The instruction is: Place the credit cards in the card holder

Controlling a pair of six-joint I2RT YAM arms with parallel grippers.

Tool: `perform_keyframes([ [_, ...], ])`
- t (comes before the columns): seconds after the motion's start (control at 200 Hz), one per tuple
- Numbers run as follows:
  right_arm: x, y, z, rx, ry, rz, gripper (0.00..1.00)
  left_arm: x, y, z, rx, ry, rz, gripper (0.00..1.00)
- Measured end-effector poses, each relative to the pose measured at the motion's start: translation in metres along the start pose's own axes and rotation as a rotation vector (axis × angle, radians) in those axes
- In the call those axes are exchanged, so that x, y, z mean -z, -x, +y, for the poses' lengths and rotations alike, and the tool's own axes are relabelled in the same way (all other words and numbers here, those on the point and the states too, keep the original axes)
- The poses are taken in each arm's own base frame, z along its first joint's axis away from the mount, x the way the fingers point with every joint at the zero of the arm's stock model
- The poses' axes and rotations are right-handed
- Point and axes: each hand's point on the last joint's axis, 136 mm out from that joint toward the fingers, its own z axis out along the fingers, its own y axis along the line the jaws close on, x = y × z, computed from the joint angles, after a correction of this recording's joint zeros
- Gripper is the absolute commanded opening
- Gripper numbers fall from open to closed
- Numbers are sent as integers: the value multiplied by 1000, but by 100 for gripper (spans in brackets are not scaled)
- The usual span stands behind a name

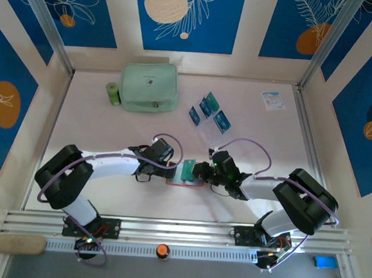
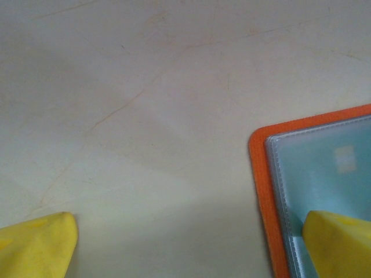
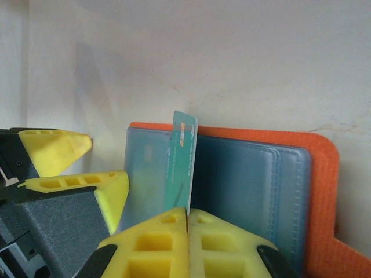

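My right hand (image 3: pixel 188 219) pinches a card (image 3: pixel 181 162) upright at twelve o'clock over the open wallet (image 3: pixel 316 174); my left hand (image 2: pixel 185 246), spread wide, hangs partly over it.

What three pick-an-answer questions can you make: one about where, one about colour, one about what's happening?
1. Where is the mint-green pouch? A near side, right; B far side, left; C near side, middle.
2. What colour is the card holder? A purple; B black; C orange.
3. What are the right fingers doing? A shut on a card; B spread wide; C pinching the pouch.
Answers: B, it lies far-left in the top view; C, its border is orange; A, the card stands pinched between them.
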Motion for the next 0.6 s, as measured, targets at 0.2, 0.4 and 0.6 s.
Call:
perform_keyframes([
  [0.2, 0, 0, 0, 0, 1, 0, 0, 0, 0, 0, 0, 0, 0, 100],
  [0.4, -1, -3, 0, 2, -2, 9, 0, 0, 0, 0, 0, -1, -1, 100],
  [0.6, -2, -5, 0, 5, -2, 14, 0, 0, 0, 0, 0, -1, -2, 100],
])
